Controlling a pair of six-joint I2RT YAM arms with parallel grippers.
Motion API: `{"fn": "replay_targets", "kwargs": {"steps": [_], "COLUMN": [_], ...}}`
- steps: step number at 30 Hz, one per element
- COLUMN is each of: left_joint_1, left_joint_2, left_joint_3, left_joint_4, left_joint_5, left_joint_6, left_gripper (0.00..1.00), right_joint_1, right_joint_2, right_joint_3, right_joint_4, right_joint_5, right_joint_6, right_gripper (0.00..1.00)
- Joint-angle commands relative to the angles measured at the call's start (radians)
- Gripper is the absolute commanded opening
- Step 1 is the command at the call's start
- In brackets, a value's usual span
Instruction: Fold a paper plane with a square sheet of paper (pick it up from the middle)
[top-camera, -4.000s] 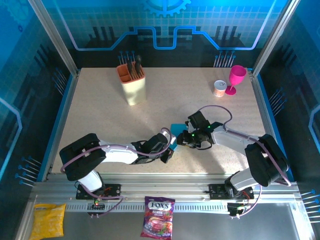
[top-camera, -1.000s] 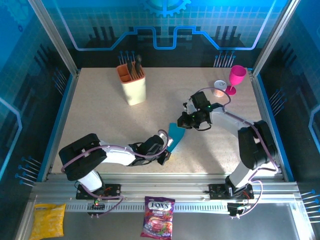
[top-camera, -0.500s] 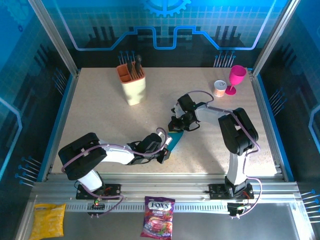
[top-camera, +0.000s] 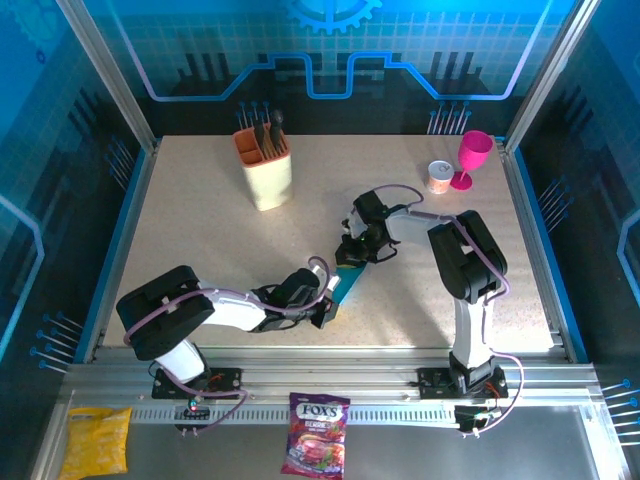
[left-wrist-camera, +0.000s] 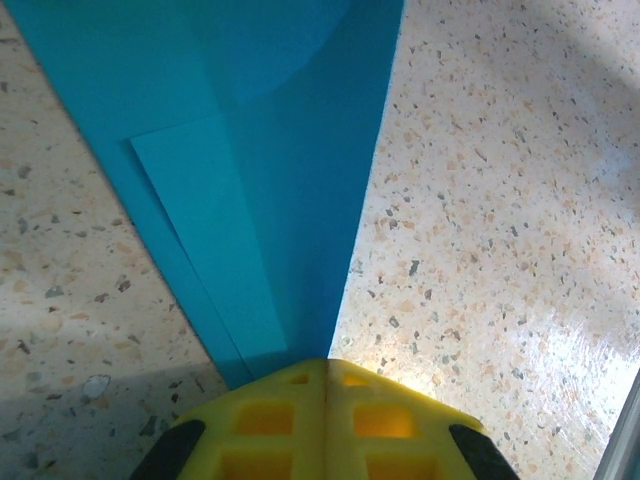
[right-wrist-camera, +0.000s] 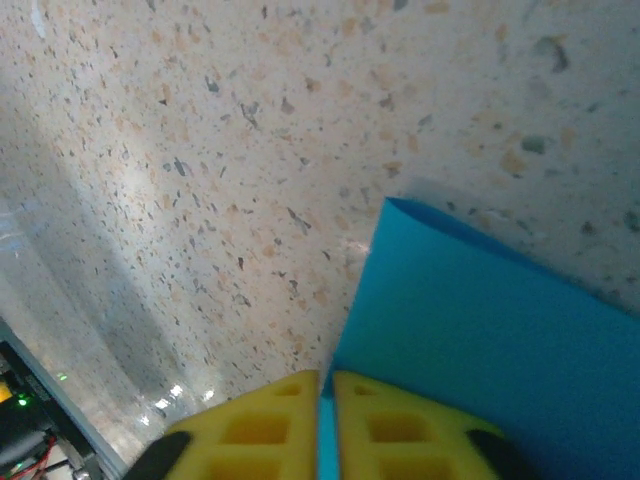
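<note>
The cyan-blue paper (top-camera: 347, 279) is folded into a slim pointed dart and lies slanted at mid-table between both grippers. My left gripper (top-camera: 328, 300) is shut on its near end; in the left wrist view the paper plane (left-wrist-camera: 270, 150) widens away from the closed yellow fingertips of my left gripper (left-wrist-camera: 325, 362). My right gripper (top-camera: 351, 258) is at the far end. In the right wrist view the paper's edge (right-wrist-camera: 480, 340) runs into the thin slit between the fingers of my right gripper (right-wrist-camera: 325, 378), which stand almost together on it.
A beige utensil holder (top-camera: 266, 172) stands at the back left. A pink goblet (top-camera: 472, 158) and a small can (top-camera: 438, 177) stand at the back right. On the front rail lie a FOX'S candy bag (top-camera: 318, 433) and a yellow bag (top-camera: 95, 440).
My right gripper has swung left, onto the paper's far end. A thin slit now shows between its fingers. The left arm has barely moved.
</note>
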Motion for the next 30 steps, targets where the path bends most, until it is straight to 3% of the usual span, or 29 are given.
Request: {"fn": "replay_targets", "kwargs": {"steps": [1,12,21,30], "left_joint_1": [0.009,0.055,0.117,0.155], "left_joint_2": [-0.014,-0.049,-0.053,-0.013], "left_joint_3": [-0.027,-0.081,-0.117,-0.133], "left_joint_4": [0.013,0.11,0.22,0.296], "left_joint_5": [-0.013,0.039,0.149,0.24], "left_joint_6": [-0.026,-0.103,-0.191,-0.234], "left_gripper": [0.0,0.0,0.0,0.0], "right_joint_1": [-0.028,-0.081,-0.074,-0.021], "right_joint_2": [-0.086,-0.332,-0.356,-0.359], "right_joint_3": [0.006,-0.048,-0.126,-0.202], "right_joint_4": [-0.012,-0.048,-0.028,0.015], "right_joint_5": [-0.03,0.024,0.039,0.075], "right_joint_6": [0.004,-0.015,-0.028,0.001], "right_gripper": [0.22,0.33,0.33,0.44]}}
